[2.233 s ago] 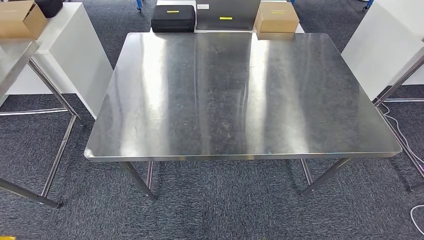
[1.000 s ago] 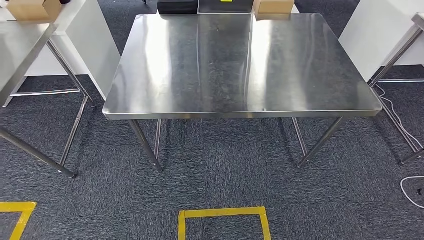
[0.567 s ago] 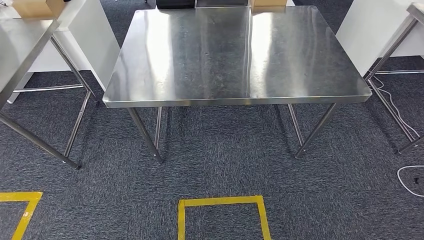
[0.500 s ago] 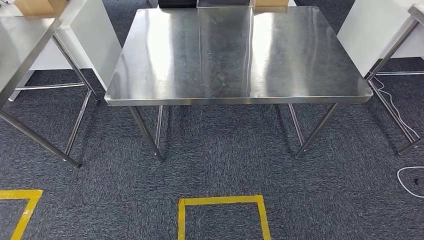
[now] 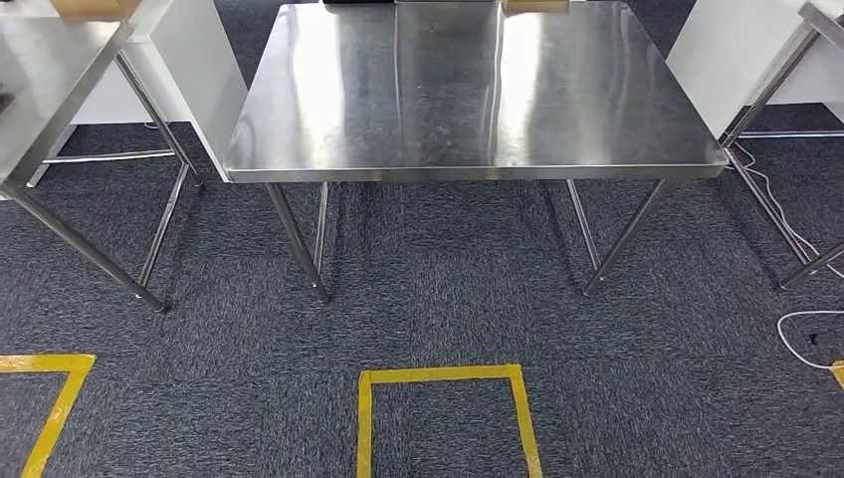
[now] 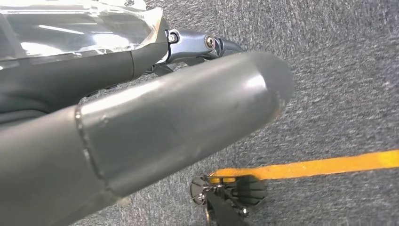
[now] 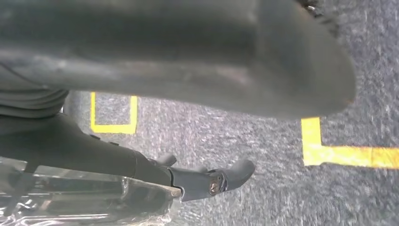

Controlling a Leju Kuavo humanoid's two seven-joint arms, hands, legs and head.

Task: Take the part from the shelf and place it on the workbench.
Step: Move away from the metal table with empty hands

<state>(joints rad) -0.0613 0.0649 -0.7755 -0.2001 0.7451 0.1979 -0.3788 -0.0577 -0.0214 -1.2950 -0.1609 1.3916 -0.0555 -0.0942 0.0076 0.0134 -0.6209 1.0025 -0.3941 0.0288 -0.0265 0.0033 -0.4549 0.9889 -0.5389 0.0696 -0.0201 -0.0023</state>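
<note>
Dark grey carpet tiles [image 5: 448, 299] cover the floor, seen from the head view looking down. A stainless steel workbench [image 5: 478, 171] stands ahead in the upper middle, its bare top reflecting pale streaks of light and its thin legs angled down to the carpet. A second steel table [image 5: 40, 90] stands to the left, and a white cabinet [image 5: 214, 90] sits between the two. Another white cabinet [image 5: 717, 50] stands to the right of the workbench, and a white cable [image 5: 796, 329] loops on the carpet below it. A square outline of yellow tape [image 5: 438, 375] is marked on the floor nearer than the workbench, roughly in line with its middle, and a second tape corner [image 5: 60, 360] lies further left.

The left hand [image 6: 131, 103] hangs above the carpet, its thick grey thumb lying across the wrist view and its dark fingers [image 6: 94, 70] stretched out beside it. A crinkled clear film [image 6: 70, 28] lies along those fingers.

The right hand [image 7: 164, 52] hangs over the carpet too, with dark fingers [image 7: 94, 155] and the same crinkled film [image 7: 84, 197] against them.

Neither hand grasps anything, and I cannot tell where the part is.
</note>
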